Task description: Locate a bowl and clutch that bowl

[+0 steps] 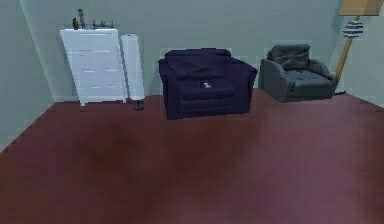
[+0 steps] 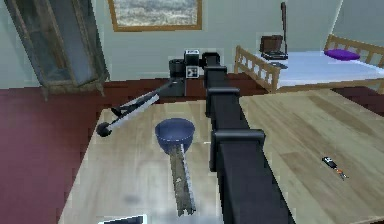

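blue bowl (image 2: 175, 135) on the table (image 2: 110, 180), nearer than the gripper (image 2: 178, 68), whose grip cannot be told: it may be overshot or nudged aside unless the arm (image 2: 235, 150) is retracted.

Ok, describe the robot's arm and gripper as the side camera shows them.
The arm is a black square bar in stepped blocks. At its far end sit two small white squares with black marks. Left of them, the gripper has a dark body and thin grey fingers with dark tips.
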